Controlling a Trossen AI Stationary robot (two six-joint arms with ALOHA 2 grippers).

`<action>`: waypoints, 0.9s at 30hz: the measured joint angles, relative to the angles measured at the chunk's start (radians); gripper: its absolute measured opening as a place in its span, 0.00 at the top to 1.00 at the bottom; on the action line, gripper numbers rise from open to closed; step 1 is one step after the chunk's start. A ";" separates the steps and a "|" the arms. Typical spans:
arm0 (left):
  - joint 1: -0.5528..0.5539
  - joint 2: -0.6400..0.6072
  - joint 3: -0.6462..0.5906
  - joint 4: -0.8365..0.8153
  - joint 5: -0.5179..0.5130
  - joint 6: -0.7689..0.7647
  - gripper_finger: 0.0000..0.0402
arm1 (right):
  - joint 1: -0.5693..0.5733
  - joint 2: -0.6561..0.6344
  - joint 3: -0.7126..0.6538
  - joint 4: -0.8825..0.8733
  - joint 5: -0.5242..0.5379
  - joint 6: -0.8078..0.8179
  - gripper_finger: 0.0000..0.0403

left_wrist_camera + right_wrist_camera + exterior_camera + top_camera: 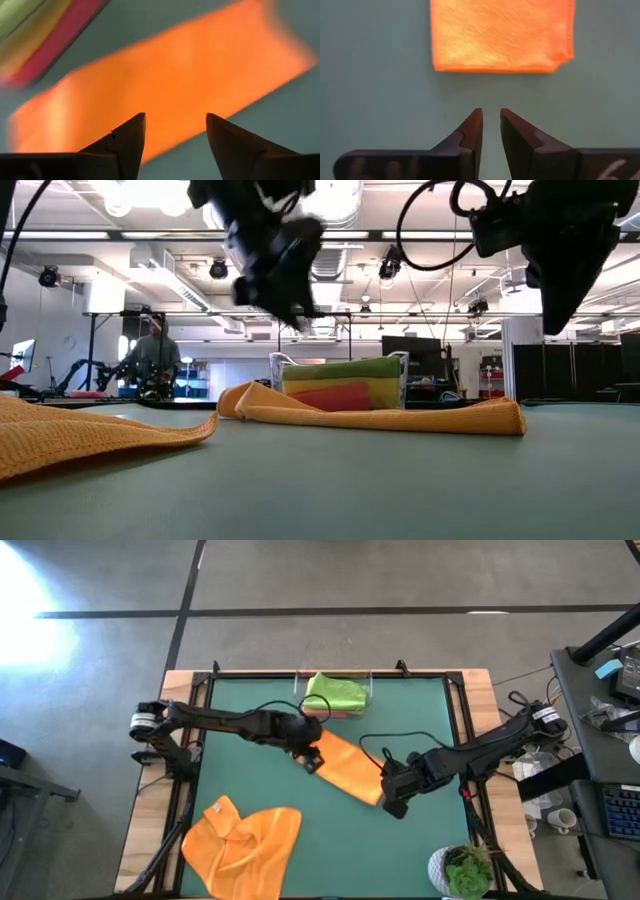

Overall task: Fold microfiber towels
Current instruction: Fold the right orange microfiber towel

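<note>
I am hovering the left pincer (175, 131) wide and empty over the folded orange towel (349, 768) lying mid-tabletop (260, 780), while the right pincer (491, 129), narrowed and holding nothing, is waiting off its near end, probably to fold again.

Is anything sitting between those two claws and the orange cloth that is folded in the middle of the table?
Nothing visible. The folded orange towel lies on bare green mat, with the left gripper open right above one end and the right gripper just off the other end.

Folded towel (350, 768) lies between both tools.
</note>
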 joint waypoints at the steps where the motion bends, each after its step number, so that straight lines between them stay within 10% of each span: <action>1: -0.011 0.000 0.000 0.067 0.010 0.000 0.52 | 0.000 -0.008 0.000 -0.018 0.002 -0.005 0.85; 14: -0.150 0.146 -0.005 0.627 0.008 -0.010 0.52 | 0.000 -0.130 -0.004 -0.168 0.116 -0.123 0.85; 27: -0.213 0.417 0.059 0.688 -0.033 -0.011 0.52 | 0.000 -0.185 -0.014 -0.170 0.132 -0.221 0.85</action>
